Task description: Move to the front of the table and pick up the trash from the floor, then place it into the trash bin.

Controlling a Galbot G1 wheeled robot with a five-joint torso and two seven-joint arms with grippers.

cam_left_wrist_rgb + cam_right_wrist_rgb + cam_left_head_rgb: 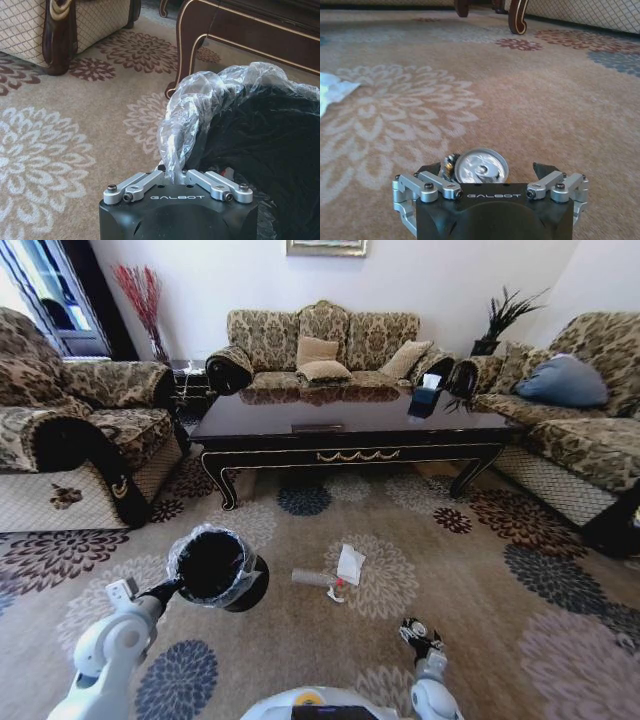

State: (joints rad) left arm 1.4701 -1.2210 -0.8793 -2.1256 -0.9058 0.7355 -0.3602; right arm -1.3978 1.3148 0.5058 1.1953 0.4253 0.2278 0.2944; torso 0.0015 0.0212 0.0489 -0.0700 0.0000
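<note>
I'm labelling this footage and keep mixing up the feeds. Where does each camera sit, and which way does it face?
Head view: from the robot's head, looking forward and down at the floor and table; both arms show.
Left wrist view: on the left arm; left gripper clamps the trash bin liner.
Right wrist view: on the right arm, low over the carpet; right gripper open around a round metal piece.
Shared: head and left wrist views both show the bin and table.

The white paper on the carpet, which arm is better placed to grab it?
Probably the right: its claw hangs low and open near the white paper, though a small metal piece sits between its fingers. The left claw is clamped on the trash bin.
</note>
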